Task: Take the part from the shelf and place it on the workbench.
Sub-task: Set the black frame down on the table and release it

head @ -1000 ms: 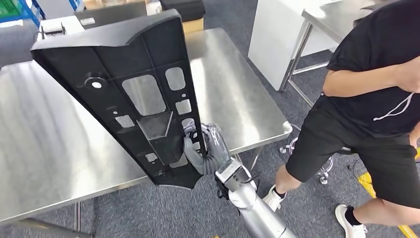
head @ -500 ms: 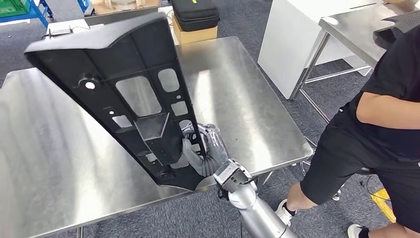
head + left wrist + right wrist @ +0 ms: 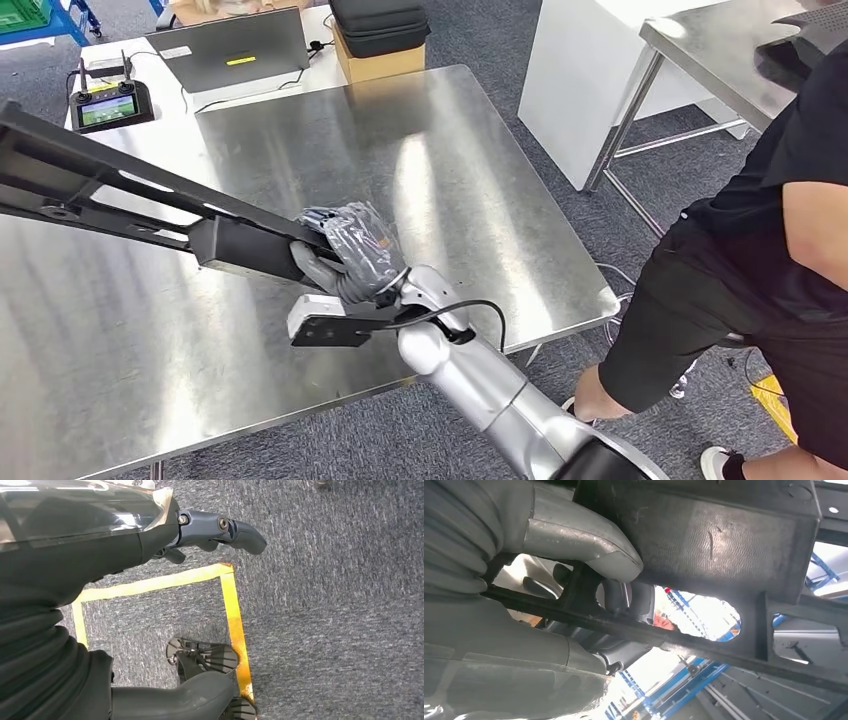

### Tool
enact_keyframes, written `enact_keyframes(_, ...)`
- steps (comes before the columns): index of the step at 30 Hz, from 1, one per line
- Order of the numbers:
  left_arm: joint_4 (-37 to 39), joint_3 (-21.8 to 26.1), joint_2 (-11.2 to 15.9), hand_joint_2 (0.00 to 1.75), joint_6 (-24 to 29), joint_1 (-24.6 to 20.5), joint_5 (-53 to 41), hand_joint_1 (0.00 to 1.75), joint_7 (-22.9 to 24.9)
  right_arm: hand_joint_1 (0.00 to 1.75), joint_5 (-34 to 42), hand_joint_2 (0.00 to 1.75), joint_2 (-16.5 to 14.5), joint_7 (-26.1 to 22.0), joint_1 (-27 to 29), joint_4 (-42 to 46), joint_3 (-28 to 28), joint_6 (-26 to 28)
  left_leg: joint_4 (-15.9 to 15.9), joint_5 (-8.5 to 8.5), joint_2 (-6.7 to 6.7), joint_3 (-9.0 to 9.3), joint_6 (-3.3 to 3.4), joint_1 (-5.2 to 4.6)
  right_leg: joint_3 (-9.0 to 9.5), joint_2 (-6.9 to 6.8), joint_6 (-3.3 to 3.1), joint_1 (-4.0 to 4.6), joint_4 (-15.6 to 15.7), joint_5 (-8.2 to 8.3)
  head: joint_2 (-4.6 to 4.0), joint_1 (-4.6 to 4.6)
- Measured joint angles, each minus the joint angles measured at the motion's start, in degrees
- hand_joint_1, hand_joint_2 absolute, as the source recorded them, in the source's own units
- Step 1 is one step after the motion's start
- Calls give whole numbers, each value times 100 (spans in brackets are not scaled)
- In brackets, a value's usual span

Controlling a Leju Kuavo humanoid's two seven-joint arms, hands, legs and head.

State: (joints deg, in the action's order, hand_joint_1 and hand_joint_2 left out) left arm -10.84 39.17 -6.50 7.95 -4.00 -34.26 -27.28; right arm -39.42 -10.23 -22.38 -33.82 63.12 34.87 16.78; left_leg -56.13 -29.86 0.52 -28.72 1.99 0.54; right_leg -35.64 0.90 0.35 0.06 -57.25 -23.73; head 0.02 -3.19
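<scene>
Our right hand grips the black part, held tilted up on its edge above the counter; our left hand hangs loosely spread, holding nothing.

The right hand grips the black part.

A robotics test lab or workshop: grey carpet floor marked with yellow tape surrounds a stainless steel workbench, with a laptop, handheld controller and black equipment case just beyond its far edge.
</scene>
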Motion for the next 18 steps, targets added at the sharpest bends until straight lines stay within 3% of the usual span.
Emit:
enact_keyframes(4,0,-15,-1,175,-61,-18,-157,0,45,173,-855,175,-135,525,-444,-641,196,110,1,15,-5,-1,-27,0,1,3,-25,0,-2,18,0,0)
enact_keyframes(9,0,-72,-1,175,-98,-117,-357,0,173,173,-2298,175,-447,1523,-1325,-2247,612,143,-7,33,0,2,-54,-8,4,-4,-44,-4,-2,35,0,-1)
enact_keyframes(13,0,-117,-3,175,-119,-181,-457,0,233,173,-3268,175,-560,2249,-1782,-3280,1025,-170,-16,34,4,4,-55,-13,10,-10,-42,-6,-3,37,0,-1)
enact_keyframes(18,0,-139,-2,175,-139,-217,-486,0,243,173,-3703,175,-558,2526,-1998,-3997,1454,-396,-24,32,-2,4,-54,-18,11,-5,-39,-8,-4,38,0,0)
